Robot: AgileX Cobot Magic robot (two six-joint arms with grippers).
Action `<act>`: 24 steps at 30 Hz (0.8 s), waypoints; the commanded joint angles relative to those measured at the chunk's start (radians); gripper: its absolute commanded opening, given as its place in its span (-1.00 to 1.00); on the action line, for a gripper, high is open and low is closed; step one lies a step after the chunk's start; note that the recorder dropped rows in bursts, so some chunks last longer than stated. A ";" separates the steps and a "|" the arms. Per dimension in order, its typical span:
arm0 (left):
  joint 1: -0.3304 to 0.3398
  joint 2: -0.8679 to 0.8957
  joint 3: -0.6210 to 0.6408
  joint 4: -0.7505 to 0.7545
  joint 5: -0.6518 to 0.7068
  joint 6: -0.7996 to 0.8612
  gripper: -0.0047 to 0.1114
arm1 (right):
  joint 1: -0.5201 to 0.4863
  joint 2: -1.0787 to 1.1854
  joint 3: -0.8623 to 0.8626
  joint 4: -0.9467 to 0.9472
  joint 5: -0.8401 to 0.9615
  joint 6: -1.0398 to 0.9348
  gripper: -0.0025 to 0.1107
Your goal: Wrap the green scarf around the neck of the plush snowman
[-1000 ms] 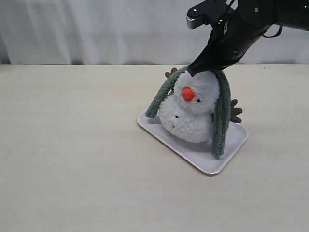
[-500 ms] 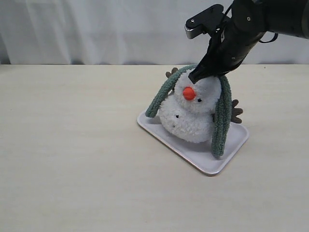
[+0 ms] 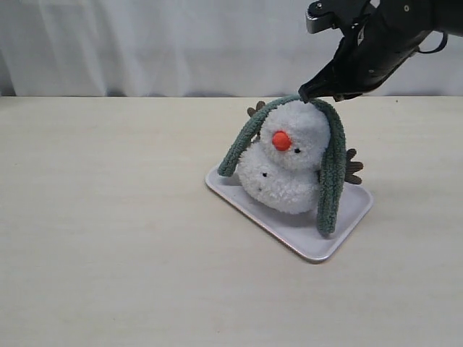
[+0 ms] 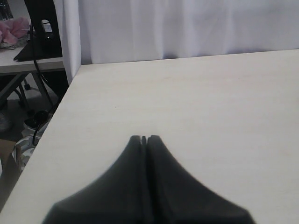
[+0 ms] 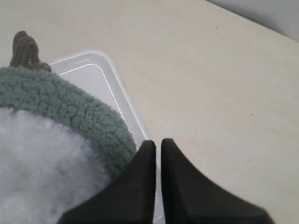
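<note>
Lying just beside right fingers (image 5: pixel 140 186): green scarf (image 5: pixel 70 109)

No legible text, label, brand, number or sign is found on the fluffy white plush snowman (image 3: pixel 278 184), the fuzzy grey-green fabric scarf (image 3: pixel 333 173), the white rectangular plastic tray (image 3: pixel 352 208) or the pale wooden table (image 3: pixel 108 217).

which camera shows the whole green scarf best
The exterior view: the green scarf shows end to end, draped over the plush snowman, both ends hanging down. The right wrist view shows only a curved stretch; the left wrist view shows none.
</note>
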 commanded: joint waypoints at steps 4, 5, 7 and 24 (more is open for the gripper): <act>-0.001 -0.002 0.003 -0.002 -0.012 -0.002 -0.92 | -0.014 -0.002 0.000 0.202 -0.012 -0.175 -0.89; -0.001 -0.002 0.003 -0.002 -0.012 -0.002 -0.92 | -0.014 -0.002 -0.002 0.233 -0.012 -0.205 -0.89; -0.001 -0.002 0.003 -0.002 -0.012 -0.002 -0.92 | -0.014 0.001 -0.002 0.253 -0.013 -0.235 -0.89; -0.001 -0.002 0.003 -0.002 -0.012 -0.002 -0.92 | -0.016 0.020 0.024 0.126 -0.052 -0.172 -0.89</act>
